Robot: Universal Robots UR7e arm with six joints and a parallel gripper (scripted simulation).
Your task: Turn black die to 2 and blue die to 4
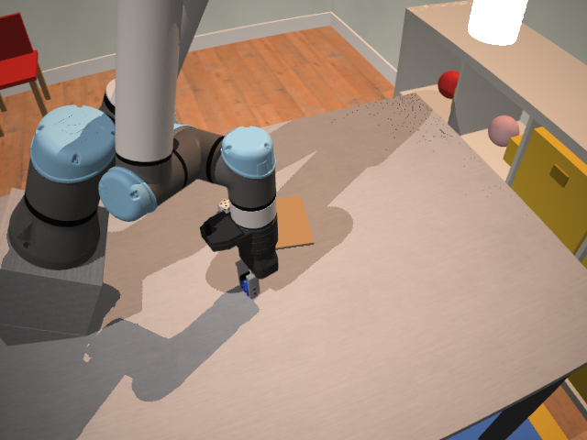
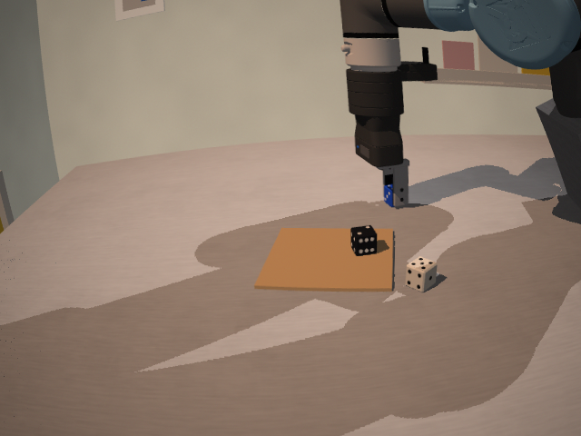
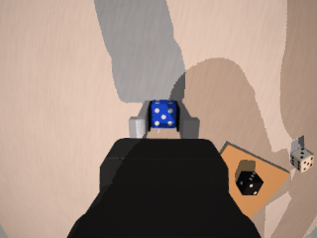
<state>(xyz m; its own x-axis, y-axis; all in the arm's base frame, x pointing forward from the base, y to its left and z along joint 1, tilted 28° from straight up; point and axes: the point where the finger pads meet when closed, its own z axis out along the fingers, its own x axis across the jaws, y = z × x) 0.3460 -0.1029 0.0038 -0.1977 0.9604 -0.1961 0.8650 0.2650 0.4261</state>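
My gripper (image 2: 393,197) is shut on the blue die (image 3: 162,114), low over the bare table beyond the mat's far edge. The die also shows between the fingers in the top view (image 1: 246,285) and the exterior view (image 2: 388,193). In the wrist view its upper face shows four or five white pips. The black die (image 2: 363,240) sits on the orange mat (image 2: 326,259) near its far right corner, and shows in the wrist view (image 3: 249,181). The white die (image 2: 420,273) lies on the table just right of the mat.
The arm's base (image 1: 57,208) stands on a block at the table's left edge. A shelf unit (image 1: 492,94) with a red and a pink ball and a yellow box stands beyond the table's right side.
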